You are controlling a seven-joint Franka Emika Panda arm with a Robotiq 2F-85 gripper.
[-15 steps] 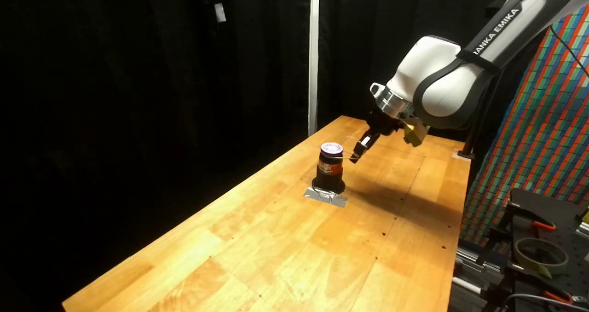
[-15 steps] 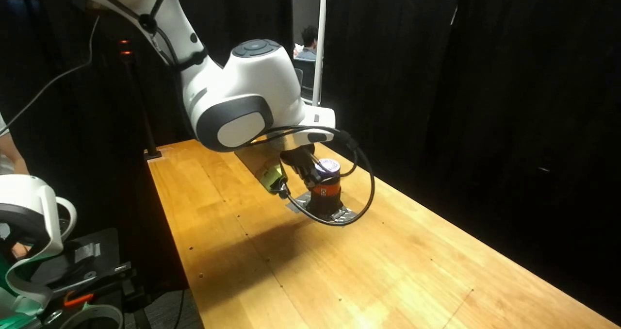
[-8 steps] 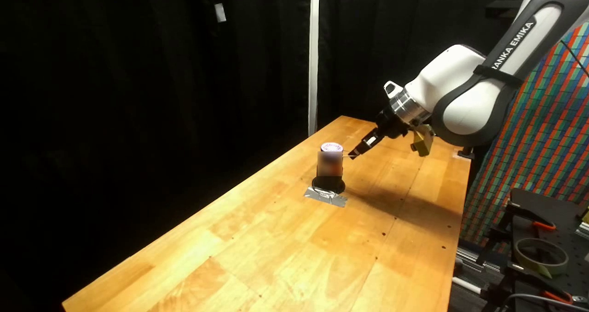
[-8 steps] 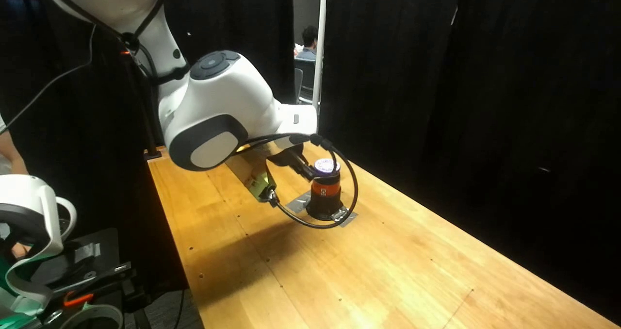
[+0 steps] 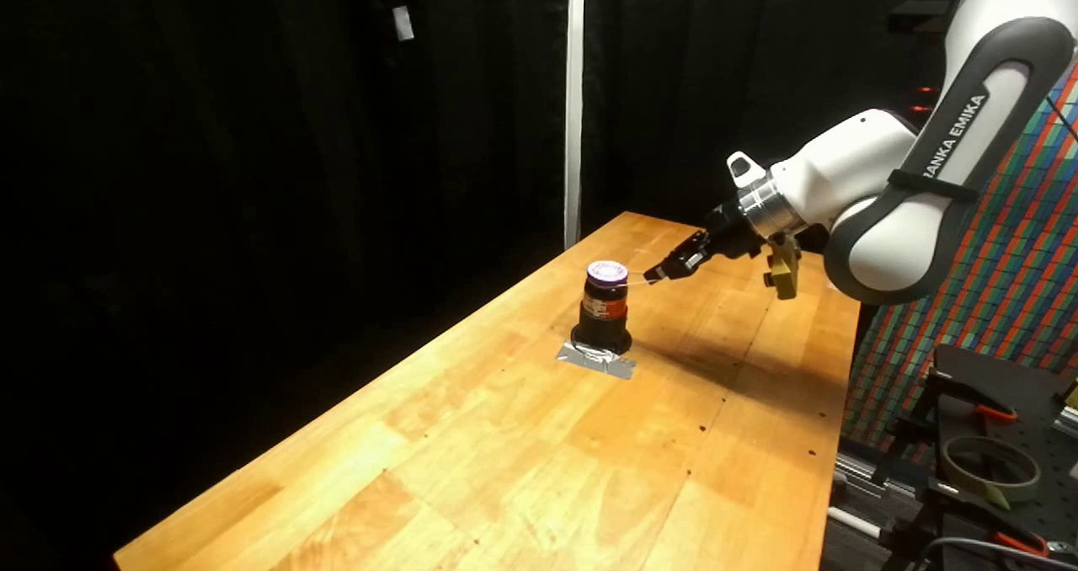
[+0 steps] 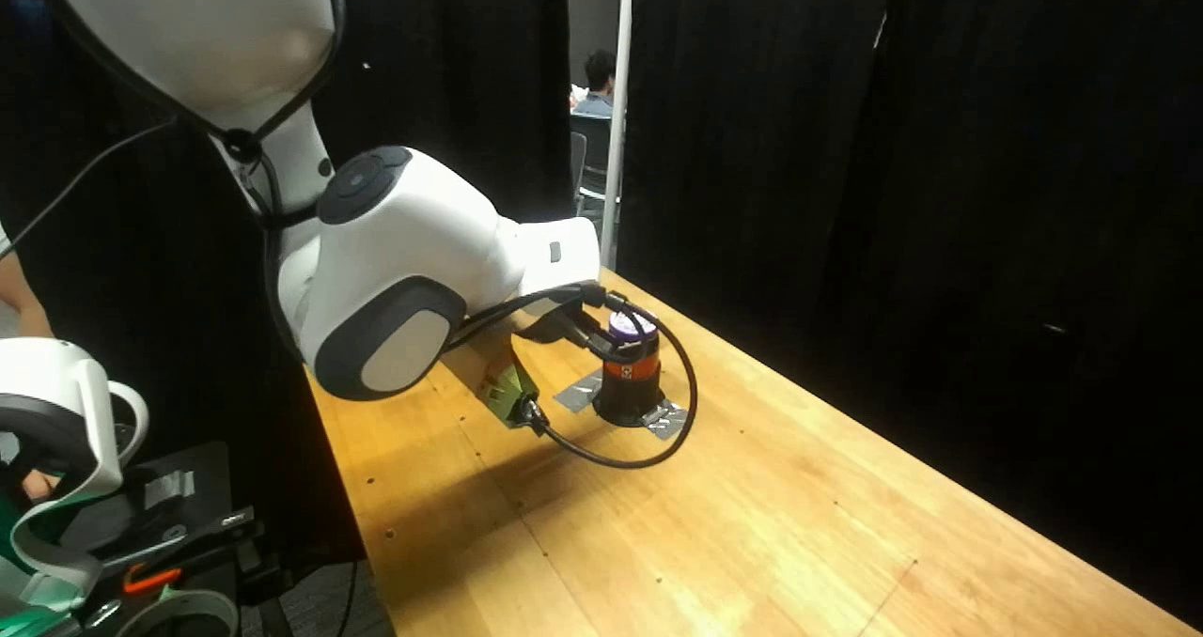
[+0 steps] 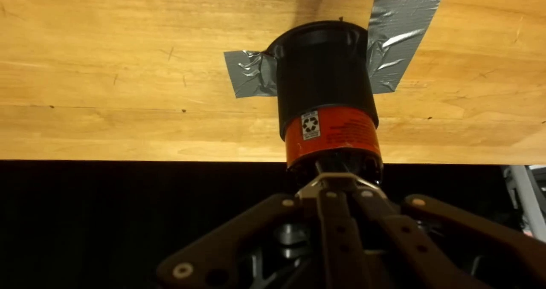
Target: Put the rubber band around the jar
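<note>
One jar (image 5: 605, 307): upright, long axis vertical, purple-rimmed lid (image 5: 607, 271) on top, orange label on the body. Seated in a black holder (image 7: 324, 76) on the desk (image 5: 623, 445); a strip of grey tape (image 7: 403, 37) to either side.

One pair of fingers (image 5: 671, 268): tips together, no gap visible in the wrist view; the end of the band (image 5: 637, 284) appears pinched there.

The band: thin pale strand, nearly straight and apparently taut, from the fingertips to the jar just beneath the lid. Whether it passes right round the back cannot be told.

Governing relation: jar dead ahead of the fingers, which slant down at it, tips roughly level with its upper part. In an exterior view the tips stand apart from the jar, near it, only the band bridging the gap. Next step, by judgement: tips in toward the jar, strand kept below the lid's rim, then release. Risk: a rise of the tips could pull the loop off over the top.

Edges and room: a long desk edge beyond the jar as the fingers face it; wood running out to both sides. Sole likely hindrance: cable (image 6: 632, 464) looping across the jar in an exterior view, contact undetermined; it might drag on the holder if the arm (image 5: 842, 167) dips.
</note>
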